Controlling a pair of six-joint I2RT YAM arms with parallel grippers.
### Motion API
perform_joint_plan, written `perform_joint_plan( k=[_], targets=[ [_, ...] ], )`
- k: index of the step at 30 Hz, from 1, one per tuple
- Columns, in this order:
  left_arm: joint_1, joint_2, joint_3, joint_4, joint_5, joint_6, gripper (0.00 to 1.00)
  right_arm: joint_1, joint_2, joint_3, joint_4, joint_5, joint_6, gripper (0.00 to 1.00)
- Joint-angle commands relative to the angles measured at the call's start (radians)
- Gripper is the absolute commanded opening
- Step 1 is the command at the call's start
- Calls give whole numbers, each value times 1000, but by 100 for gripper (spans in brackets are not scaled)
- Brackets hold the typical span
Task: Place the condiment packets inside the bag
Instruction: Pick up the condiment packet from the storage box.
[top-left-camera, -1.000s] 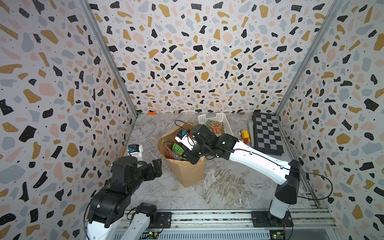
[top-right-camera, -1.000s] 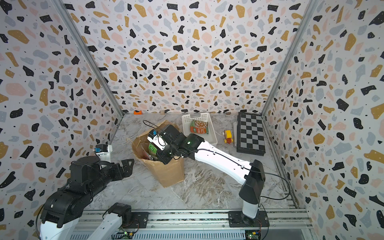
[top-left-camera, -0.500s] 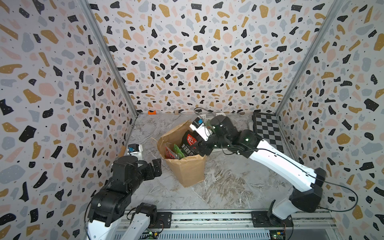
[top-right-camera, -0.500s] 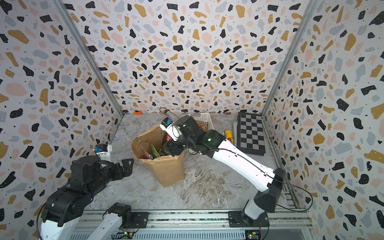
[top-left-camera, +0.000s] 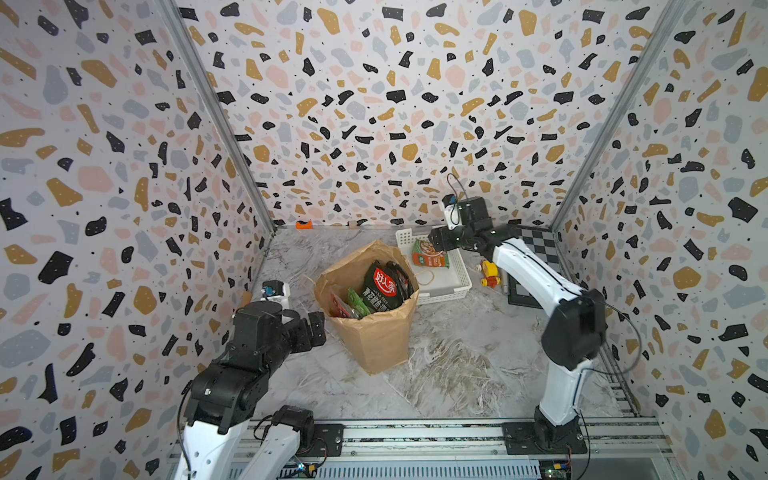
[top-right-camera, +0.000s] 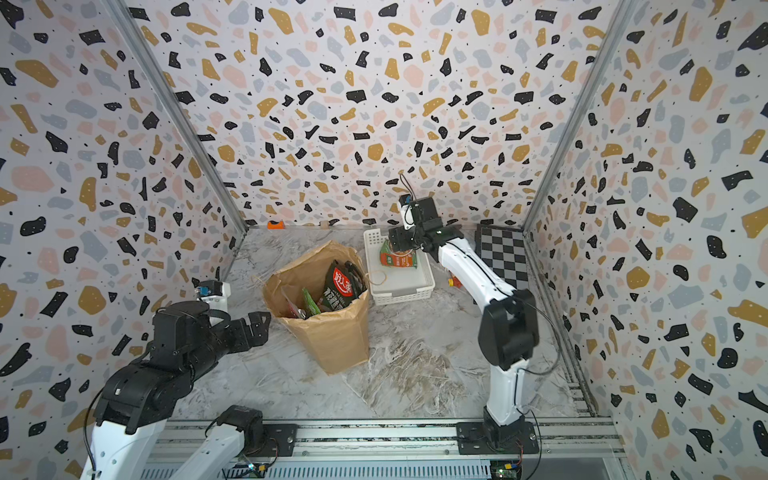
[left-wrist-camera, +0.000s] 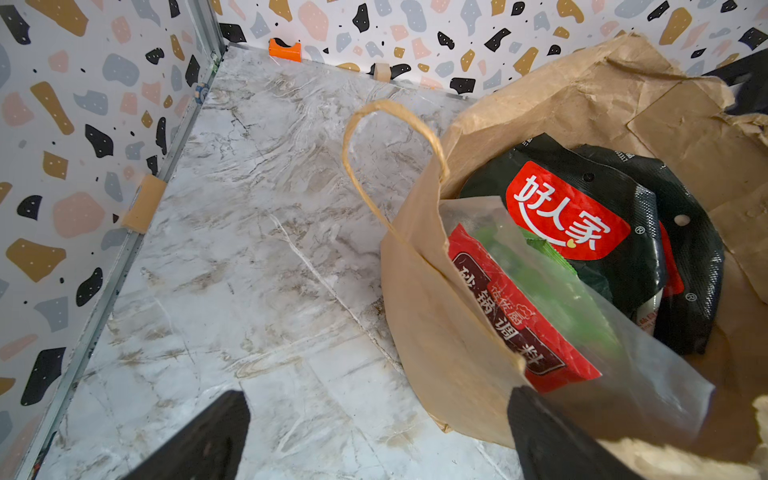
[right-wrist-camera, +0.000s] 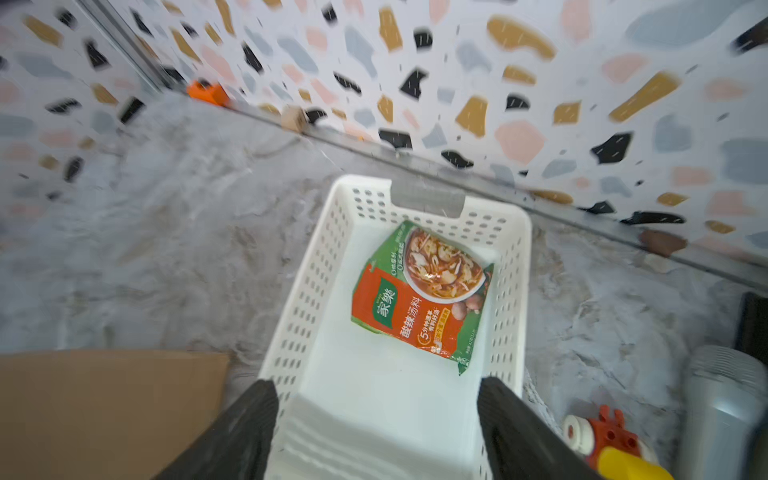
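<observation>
The brown paper bag stands open at mid-table. Several condiment packets are inside it: a black-red one, a green one and a red one in clear film. One green-orange packet lies flat in the white basket. My right gripper hovers open and empty above the basket's far end. My left gripper is open and empty, close beside the bag's left side.
The white perforated basket sits right behind the bag, with the bag's paper handle hanging over it. A yellow-red toy, a grey cylinder and a chessboard lie to its right. The patterned walls enclose the table.
My right gripper let go of the black-red packet, which now rests in the bag. It moved away from the bag, opened, and swung back over the basket. The left arm stayed still.
</observation>
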Motion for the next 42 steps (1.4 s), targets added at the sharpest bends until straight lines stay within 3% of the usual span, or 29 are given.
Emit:
perform_joint_plan(
  k=[1, 5, 8, 11, 22, 26, 33, 37, 41, 42],
  targets=[
    [1, 14, 1, 49, -6, 16, 100, 11, 137, 138, -90, -30, -52, 84],
    [1, 33, -11, 59, -5, 16, 100, 18, 305, 282, -152, -54, -76, 88],
    [1, 38, -32, 74, -8, 14, 100, 36, 359, 302, -129, -62, -83, 95],
    [1, 44, -41, 82, -7, 15, 100, 55, 408, 331, -124, -23, -89, 97],
    [1, 38, -58, 88, 11, 10, 100, 98, 633, 616, -241, 267, -80, 88],
    [1, 29, -59, 80, 14, 8, 100, 98, 646, 625, -221, 284, -84, 83],
    [1, 8, -50, 64, 13, 6, 100, 90, 714, 704, -331, 221, -52, 56],
    [1, 1, -39, 47, 13, 5, 100, 65, 717, 683, -359, 118, 2, 34],
    [1, -20, -28, 27, 4, 7, 100, 56, 693, 604, -355, 93, 15, 0],
    [1, -23, -23, 22, 3, 8, 100, 56, 642, 549, -329, 94, 15, 0]
  ],
)
